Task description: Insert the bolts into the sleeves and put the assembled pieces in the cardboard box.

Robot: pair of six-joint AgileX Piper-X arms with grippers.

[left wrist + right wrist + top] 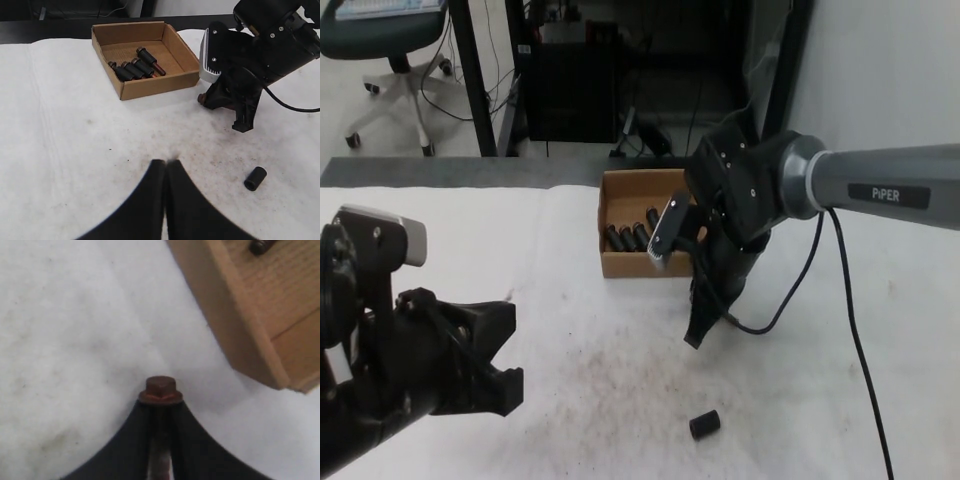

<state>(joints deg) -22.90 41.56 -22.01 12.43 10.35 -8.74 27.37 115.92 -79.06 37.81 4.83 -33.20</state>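
The cardboard box [620, 262] stands at the back middle of the white cloth and holds several dark assembled pieces [134, 69]. My right gripper [160, 406] is shut on a rusty bolt [160, 389], whose hex head sticks out past the fingertips just above the cloth. It hangs beside the box's near right corner [250, 335]; the bolt's head [201, 98] peeks out from under the right arm [750, 190]. One loose black sleeve [704, 424] lies on the cloth nearer the front [255, 178]. My left gripper [165, 164] is shut with nothing in it, well left of the sleeve.
The left arm [420, 360] fills the front left corner of the bench. A black cable [850, 330] trails from the right arm across the cloth on the right. An office chair [390, 50] and dark equipment stand behind the bench. Stained open cloth [75, 130] lies between box and left gripper.
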